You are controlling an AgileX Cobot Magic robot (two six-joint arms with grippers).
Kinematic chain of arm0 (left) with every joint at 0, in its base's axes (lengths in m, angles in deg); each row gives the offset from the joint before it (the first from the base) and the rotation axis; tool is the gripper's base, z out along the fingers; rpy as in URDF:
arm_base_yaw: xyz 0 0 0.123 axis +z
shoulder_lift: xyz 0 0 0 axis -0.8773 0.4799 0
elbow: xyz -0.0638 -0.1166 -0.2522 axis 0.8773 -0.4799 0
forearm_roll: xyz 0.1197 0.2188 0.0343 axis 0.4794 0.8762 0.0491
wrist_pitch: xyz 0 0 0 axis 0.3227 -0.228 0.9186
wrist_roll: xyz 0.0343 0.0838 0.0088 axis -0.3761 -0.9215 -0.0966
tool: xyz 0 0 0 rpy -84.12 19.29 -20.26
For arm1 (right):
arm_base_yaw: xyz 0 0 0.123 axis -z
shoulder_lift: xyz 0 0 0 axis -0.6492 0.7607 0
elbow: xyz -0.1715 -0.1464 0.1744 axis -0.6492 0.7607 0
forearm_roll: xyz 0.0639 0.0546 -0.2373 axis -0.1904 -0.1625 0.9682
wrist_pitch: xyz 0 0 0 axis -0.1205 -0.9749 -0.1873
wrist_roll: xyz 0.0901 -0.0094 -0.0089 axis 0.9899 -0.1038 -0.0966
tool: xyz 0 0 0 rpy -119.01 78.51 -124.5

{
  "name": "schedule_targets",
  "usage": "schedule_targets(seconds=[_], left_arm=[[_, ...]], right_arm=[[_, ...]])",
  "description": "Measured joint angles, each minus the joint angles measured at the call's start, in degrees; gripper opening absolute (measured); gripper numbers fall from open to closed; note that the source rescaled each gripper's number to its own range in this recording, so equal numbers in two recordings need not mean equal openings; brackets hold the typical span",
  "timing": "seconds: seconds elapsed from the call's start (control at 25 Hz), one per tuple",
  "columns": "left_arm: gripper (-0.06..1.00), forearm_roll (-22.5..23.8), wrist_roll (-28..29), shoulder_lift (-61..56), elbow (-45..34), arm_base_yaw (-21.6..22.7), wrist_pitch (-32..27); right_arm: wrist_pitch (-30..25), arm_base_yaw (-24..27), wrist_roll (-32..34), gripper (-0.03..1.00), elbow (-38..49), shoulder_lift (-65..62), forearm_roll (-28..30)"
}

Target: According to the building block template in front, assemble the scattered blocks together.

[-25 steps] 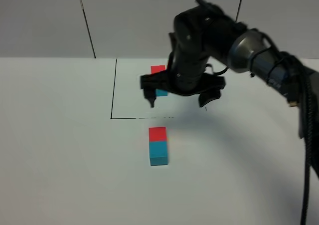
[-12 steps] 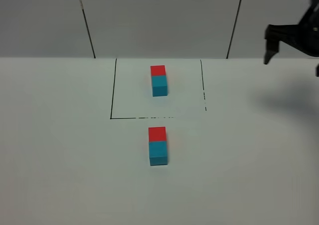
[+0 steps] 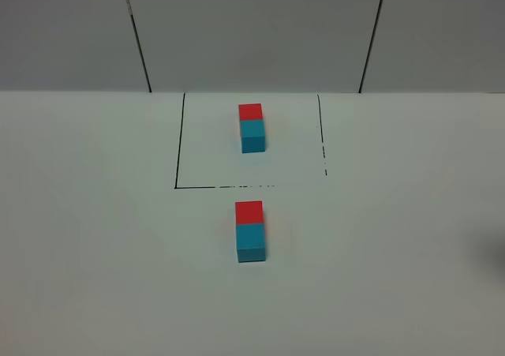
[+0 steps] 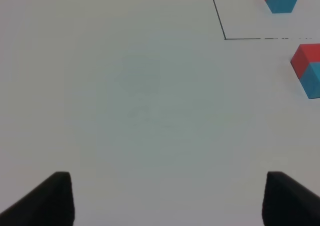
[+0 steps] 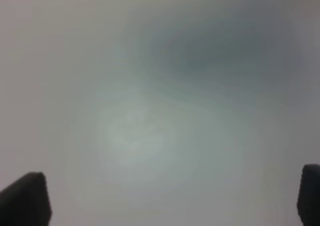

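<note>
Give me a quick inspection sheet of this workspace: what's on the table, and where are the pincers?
Surface: white table, thin black lines marking a frame at the back.
Job's things: template pair inside the frame, red behind cyan; loose red cube and cyan cube touching in the same order, just outside the frame.
Clutter: nothing seen.
Pincers: left pincer open over bare table, holding nothing; right pincer open, empty, its view blurred. Neither shows in the high view.
Cables: nothing seen.
Surroundings: pale wall panels with dark seams.
</note>
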Motion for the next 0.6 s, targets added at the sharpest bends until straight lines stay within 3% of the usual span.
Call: schedule_targets(seconds=[0.28,0.6], left_arm=[[0.67,0.0,0.0,0.0,0.0,0.0,0.0],[0.67,0.0,0.0,0.0,0.0,0.0,0.0]], right_arm=[[0.9,0.0,-3.0,1.0,15.5,-20.9,-1.0],[1.6,0.0,-5.7,0.98,23.8,-39.9,-0.3]])
